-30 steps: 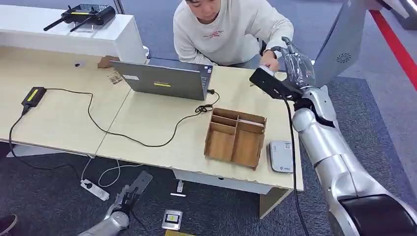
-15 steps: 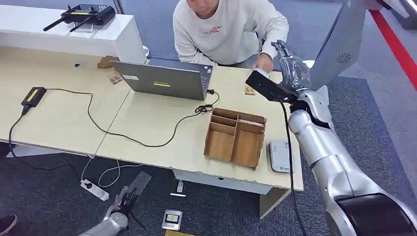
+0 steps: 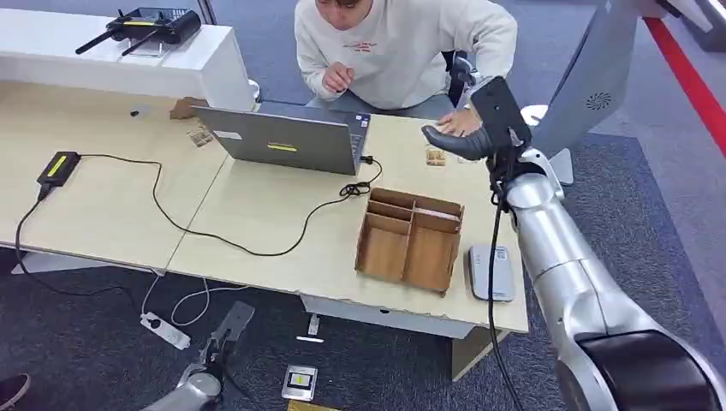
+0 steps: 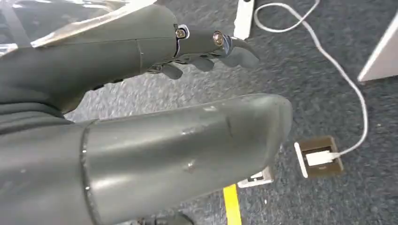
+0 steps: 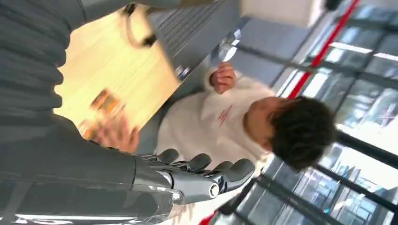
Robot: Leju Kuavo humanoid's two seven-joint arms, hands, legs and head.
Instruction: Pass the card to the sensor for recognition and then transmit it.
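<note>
A small orange-patterned card (image 3: 436,157) lies flat on the table behind the wooden organizer; in the right wrist view the card (image 5: 105,101) is blurred. My right hand (image 3: 458,142) hovers just right of and above it, turned on its side, fingers (image 5: 202,164) spread and holding nothing. A person's hand (image 3: 463,123) rests on the table right beside my hand. The grey card sensor (image 3: 490,272) lies near the table's front right corner. My left hand (image 3: 205,377) hangs low beside the table over the carpet, fingers (image 4: 202,42) stretched out and empty.
A wooden organizer (image 3: 411,238) stands between card and sensor. An open laptop (image 3: 287,137) with its cable sits mid-table, and the person (image 3: 394,47) leans in behind it. A black adapter (image 3: 58,167) lies far left. A power strip (image 3: 165,330) lies on the floor.
My right hand has turned from fingers-up to lying on its side. The person's hand has come down onto the table by the card; their other hand has risen.
</note>
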